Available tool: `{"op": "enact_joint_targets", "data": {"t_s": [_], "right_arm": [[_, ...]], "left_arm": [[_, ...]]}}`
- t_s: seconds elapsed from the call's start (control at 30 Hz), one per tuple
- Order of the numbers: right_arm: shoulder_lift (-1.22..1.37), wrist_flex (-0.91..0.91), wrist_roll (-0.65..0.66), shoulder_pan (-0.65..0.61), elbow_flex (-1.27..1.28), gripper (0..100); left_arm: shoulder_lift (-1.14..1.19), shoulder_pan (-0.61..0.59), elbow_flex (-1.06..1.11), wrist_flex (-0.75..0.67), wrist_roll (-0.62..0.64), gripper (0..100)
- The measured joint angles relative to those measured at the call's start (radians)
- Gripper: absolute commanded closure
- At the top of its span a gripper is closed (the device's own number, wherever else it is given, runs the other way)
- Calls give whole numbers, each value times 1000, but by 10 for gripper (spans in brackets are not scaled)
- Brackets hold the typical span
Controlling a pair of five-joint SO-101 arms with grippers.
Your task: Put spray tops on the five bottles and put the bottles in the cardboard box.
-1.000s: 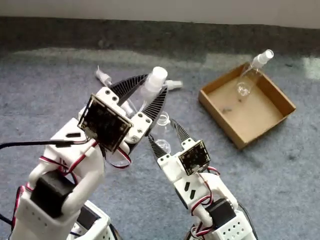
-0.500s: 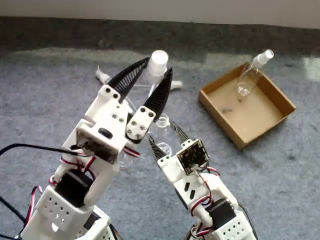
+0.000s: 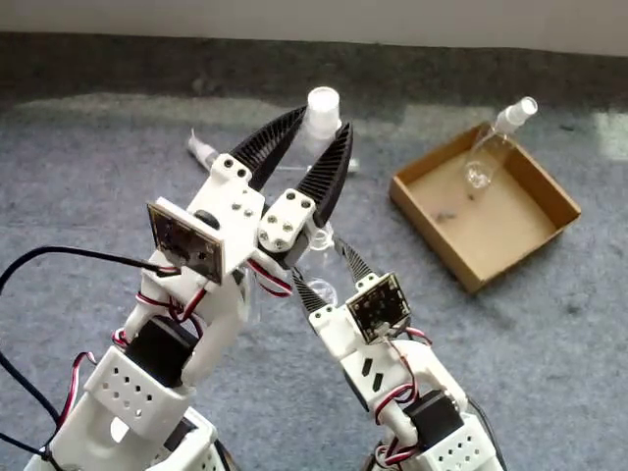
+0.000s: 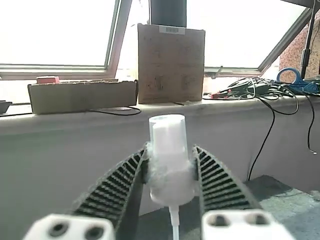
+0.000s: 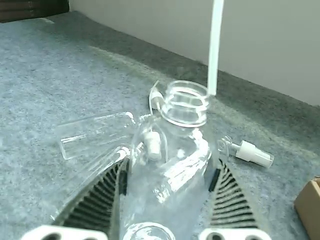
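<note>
**Left gripper** [image 3: 322, 122]: raised above the middle of the carpet, its black ribbed jaws closed narrowly on a spray top.

**Spray top** [image 4: 170, 160]: white and held upright, cap end up. Its long axis is vertical, and its thin tube [image 5: 216, 45] hangs straight down. The tube's lower end is at the rim of the open bottle's mouth; whether it is inside the mouth cannot be told.

**Right gripper** [image 3: 321, 261]: just below and beside the left one, its jaws clasping a clear bottle by the body.

**Clear bottle** [image 5: 170, 165]: has no top. It stands roughly upright in the right jaws, with the open threaded mouth pointing up.

**Cardboard box** [image 3: 432, 228]: shallow, and sits on the carpet well off to the right of both arms.

**Capped bottle** [image 3: 489, 152]: inside the box, leaning. Its long axis slopes up from the box floor to the far rim, and its spray top points up and away over that rim.

**Empty bottle** [image 5: 95, 135]: lies on its side on the carpet just beyond the right gripper, long axis flat.

**Loose spray tops** [image 5: 251, 153]: lie flat on the carpet near the arms, one on each side.

**Carpet** [image 3: 108, 206]: grey, covering the work surface.
</note>
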Motion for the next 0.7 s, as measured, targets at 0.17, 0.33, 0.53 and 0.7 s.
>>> {"op": "enact_joint_targets", "data": {"t_s": [0.17,0.33,0.53,0.7], "right_arm": [[0,0,0,0,0,913],[0,0,0,0,0,913],[0,0,0,0,0,913],[0,0,0,0,0,913]], "left_arm": [[2,0,0,28,23,995],[2,0,0,63,23,995],[2,-14,-43,63,11,995],[2,-26,-58,63,-15,995]]}}
